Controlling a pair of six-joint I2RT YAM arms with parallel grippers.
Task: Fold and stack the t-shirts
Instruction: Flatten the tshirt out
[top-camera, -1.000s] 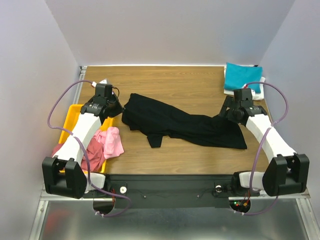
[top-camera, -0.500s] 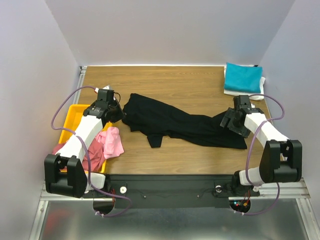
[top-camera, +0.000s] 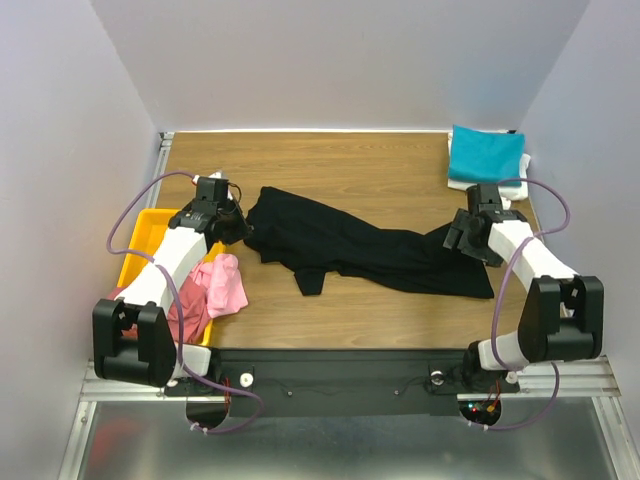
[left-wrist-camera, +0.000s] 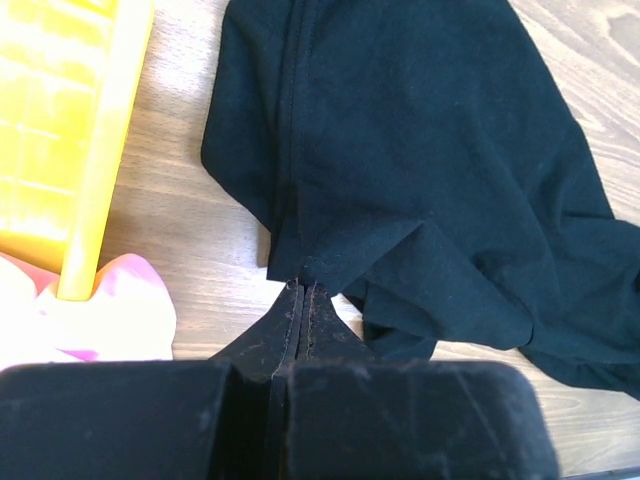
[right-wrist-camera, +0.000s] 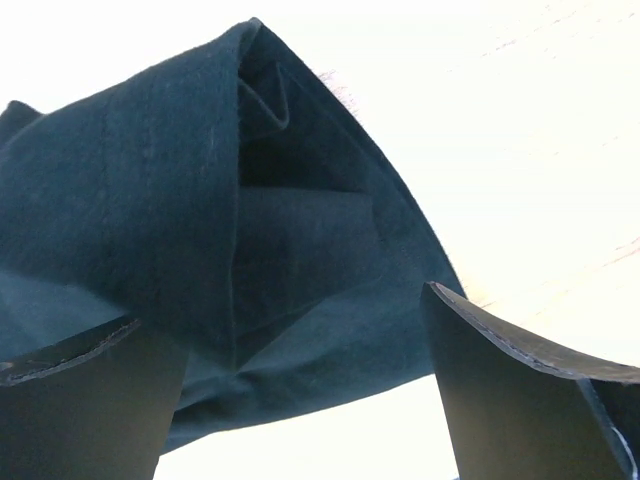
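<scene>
The black t-shirt (top-camera: 350, 245) lies crumpled across the middle of the table (top-camera: 350, 170). The left end effector (left-wrist-camera: 300, 290) is clenched on its 9 o'clock hem. The right end effector (right-wrist-camera: 280, 308) is released at the 3 o'clock end, jaws wide and perhaps brushing the cloth. The teal t-shirt (top-camera: 487, 155) sits folded at 1 o'clock.

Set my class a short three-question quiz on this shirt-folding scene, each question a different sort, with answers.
1. True or false: the left gripper is shut on the black t-shirt at its edge.
2. Which lies folded at the far right? A the pink one; B the teal t-shirt; C the black one.
3. Fill in: the right gripper is ____, straddling the black t-shirt's corner.
Key: 1 true; 2 B; 3 open.
</scene>
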